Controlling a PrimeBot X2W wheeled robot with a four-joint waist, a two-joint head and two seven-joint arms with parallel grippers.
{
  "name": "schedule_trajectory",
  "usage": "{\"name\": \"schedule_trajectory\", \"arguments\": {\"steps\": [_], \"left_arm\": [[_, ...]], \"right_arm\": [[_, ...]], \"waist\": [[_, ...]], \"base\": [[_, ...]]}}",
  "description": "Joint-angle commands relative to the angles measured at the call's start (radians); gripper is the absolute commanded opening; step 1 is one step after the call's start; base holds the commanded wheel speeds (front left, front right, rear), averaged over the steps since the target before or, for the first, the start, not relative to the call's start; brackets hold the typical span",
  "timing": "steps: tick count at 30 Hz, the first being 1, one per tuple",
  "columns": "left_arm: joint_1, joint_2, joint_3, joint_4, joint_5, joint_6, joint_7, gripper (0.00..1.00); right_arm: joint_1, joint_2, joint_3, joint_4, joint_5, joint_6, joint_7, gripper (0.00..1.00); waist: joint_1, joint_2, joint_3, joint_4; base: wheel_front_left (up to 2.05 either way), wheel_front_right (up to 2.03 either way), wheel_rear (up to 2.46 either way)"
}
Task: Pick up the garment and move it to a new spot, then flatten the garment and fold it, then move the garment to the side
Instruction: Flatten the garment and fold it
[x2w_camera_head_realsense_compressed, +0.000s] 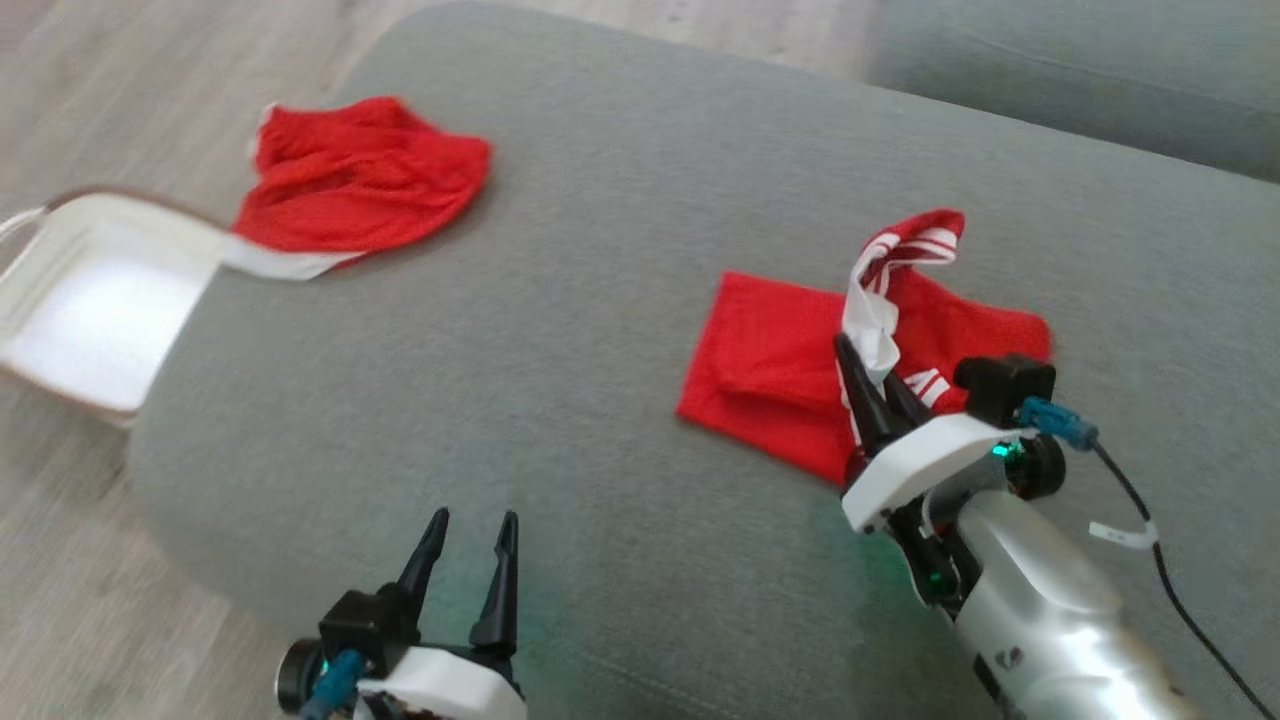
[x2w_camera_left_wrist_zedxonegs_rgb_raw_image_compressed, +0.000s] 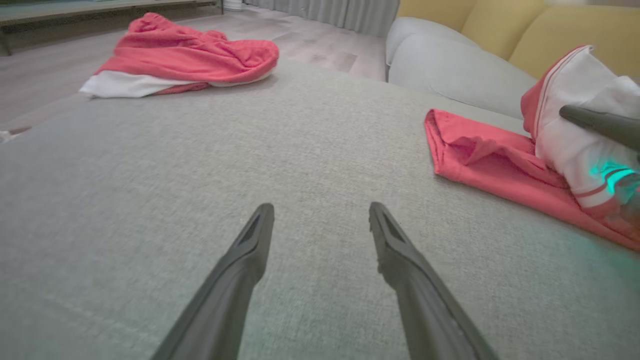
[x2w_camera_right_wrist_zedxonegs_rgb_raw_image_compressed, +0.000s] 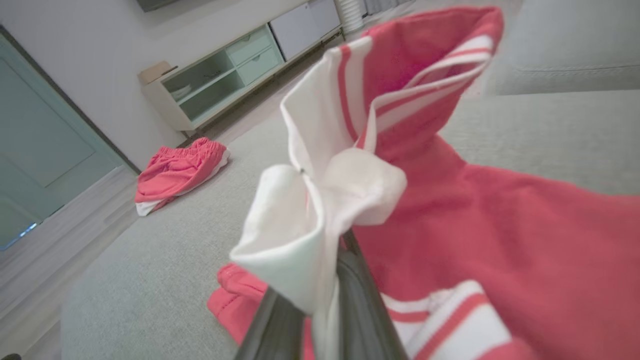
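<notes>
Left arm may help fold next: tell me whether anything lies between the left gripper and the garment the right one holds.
Nothing visible does. Bare grey cushion lies between the open left gripper and the red garment, whose white edge the right gripper pinches. The second red garment lies well off that line.

white box (x2w_camera_head_realsense_compressed: 100, 320) cut by left edge, right gripper (x2w_camera_right_wrist_zedxonegs_rgb_raw_image_compressed: 325, 280) tips buried in garment (x2w_camera_right_wrist_zedxonegs_rgb_raw_image_compressed: 500, 240), shelf (x2w_camera_right_wrist_zedxonegs_rgb_raw_image_compressed: 215, 80) contents too small
</notes>
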Motion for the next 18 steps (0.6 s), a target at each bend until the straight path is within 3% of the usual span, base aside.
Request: {"name": "schedule_trajectory", "arguments": {"steps": [1, 3, 4, 5, 6, 11, 18], "left_arm": [[-0.046, 0.002, 0.020, -0.033, -0.014, 0.004, -0.008, 1.00], [-0.054, 0.002, 0.014, -0.042, -0.019, 0.006, -0.008, 1.00], [-0.058, 0.002, 0.012, -0.046, -0.021, 0.009, -0.008, 1.00], [-0.060, 0.002, 0.011, -0.049, -0.023, 0.010, -0.008, 1.00], [-0.062, 0.002, 0.011, -0.051, -0.024, 0.012, -0.008, 1.00], [-0.060, 0.002, 0.033, -0.056, -0.017, 0.021, -0.008, 1.00], [-0.073, 0.002, 0.061, -0.061, 0.000, 0.017, -0.008, 1.00]], "right_arm": [[-0.050, 0.022, 0.015, -0.013, 0.002, 0.007, -0.014, 0.00], [-0.061, 0.024, 0.019, 0.009, -0.001, 0.007, -0.014, 0.00], [-0.064, 0.027, 0.021, 0.019, 0.004, 0.007, -0.014, 0.37], [-0.067, 0.029, 0.023, 0.026, 0.012, 0.007, -0.014, 0.94], [-0.070, 0.031, 0.025, 0.028, 0.017, 0.007, -0.014, 1.00], [-0.062, 0.032, -0.016, -0.043, 0.021, 0.007, -0.014, 1.00], [0.033, 0.012, -0.233, -0.157, -0.101, 0.007, -0.014, 1.00]], "waist": [[0.0000, 0.0000, 0.017, 0.070], [0.0000, 0.0000, 0.023, 0.086], [0.0000, 0.0000, 0.024, 0.090], [0.0000, 0.0000, 0.025, 0.092], [0.0000, 0.0000, 0.025, 0.090], [0.0000, 0.0000, 0.017, 0.027], [0.0000, 0.0000, -0.015, -0.089]], "base": [[0.00, 0.00, 0.00], [0.00, 0.00, 0.00], [0.00, 0.00, 0.00], [0.00, 0.00, 0.00], [0.00, 0.00, 0.00], [0.00, 0.00, 0.00], [0.00, 0.00, 0.00]]}}
